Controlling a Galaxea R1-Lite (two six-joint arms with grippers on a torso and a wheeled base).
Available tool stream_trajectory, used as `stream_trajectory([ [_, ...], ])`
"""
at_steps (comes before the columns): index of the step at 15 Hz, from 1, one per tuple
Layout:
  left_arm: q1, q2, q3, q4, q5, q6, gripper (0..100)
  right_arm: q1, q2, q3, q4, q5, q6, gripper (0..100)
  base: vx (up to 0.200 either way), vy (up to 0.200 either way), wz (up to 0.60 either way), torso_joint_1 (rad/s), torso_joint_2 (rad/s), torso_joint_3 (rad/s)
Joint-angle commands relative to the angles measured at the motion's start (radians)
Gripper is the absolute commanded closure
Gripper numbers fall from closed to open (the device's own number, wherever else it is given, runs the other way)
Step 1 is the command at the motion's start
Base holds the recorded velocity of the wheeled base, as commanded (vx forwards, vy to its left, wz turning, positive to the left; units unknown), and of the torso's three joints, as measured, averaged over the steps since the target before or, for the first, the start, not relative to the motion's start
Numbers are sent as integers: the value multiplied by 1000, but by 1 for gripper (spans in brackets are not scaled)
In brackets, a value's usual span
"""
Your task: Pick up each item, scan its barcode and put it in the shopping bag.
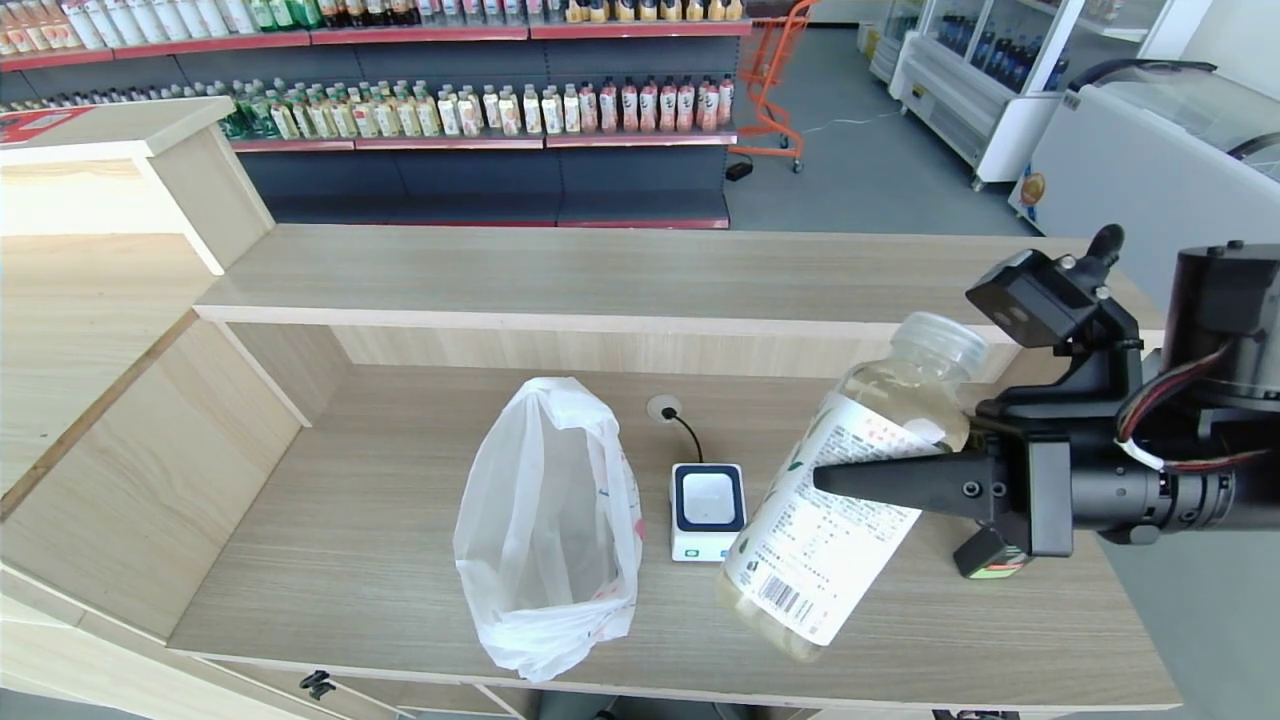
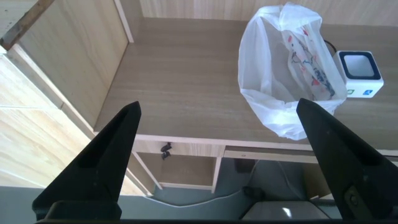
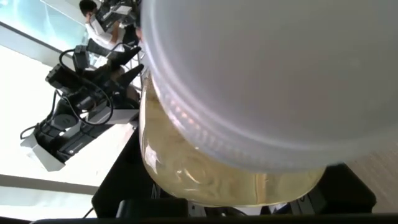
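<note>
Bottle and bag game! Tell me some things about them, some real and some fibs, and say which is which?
1. The right gripper is holding the bottle. True.
2. The bottle stands upright on the counter. False: it is tilted and held up above the counter.
3. The scanner sits on the counter beside the shopping bag. True.
4. The bottle is already inside the shopping bag. False: it is outside the bag, on the far side of the scanner from it.
5. The left gripper is squeezing something. False: its fingers are spread open with nothing between them.
</note>
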Motion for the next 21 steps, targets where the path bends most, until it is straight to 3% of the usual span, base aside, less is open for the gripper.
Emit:
stream_trajectory([
  [1, 0, 0, 0, 0, 0, 0, 0, 4, -10, 3, 0, 0, 0, 100, 0, 0, 0, 0, 0, 0],
  [12, 0, 0, 0, 0, 0, 0, 0, -3, -47, 26, -2, -4, -40, 100, 0, 0, 0, 0, 0, 0],
  [14, 0, 0, 0, 0, 0, 0, 0, -98, -13, 70, -5, -12, -281, 100, 0, 0, 0, 0, 0, 0],
  [17, 0, 0, 0, -2, 0, 0, 0, -317, 209, 85, -71, -10, -819, 100, 0, 0, 0, 0, 0, 0],
  [21, 0, 0, 0, 0, 0, 0, 0, -326, 441, 35, -394, -7, -957, 100, 0, 0, 0, 0, 0, 0],
])
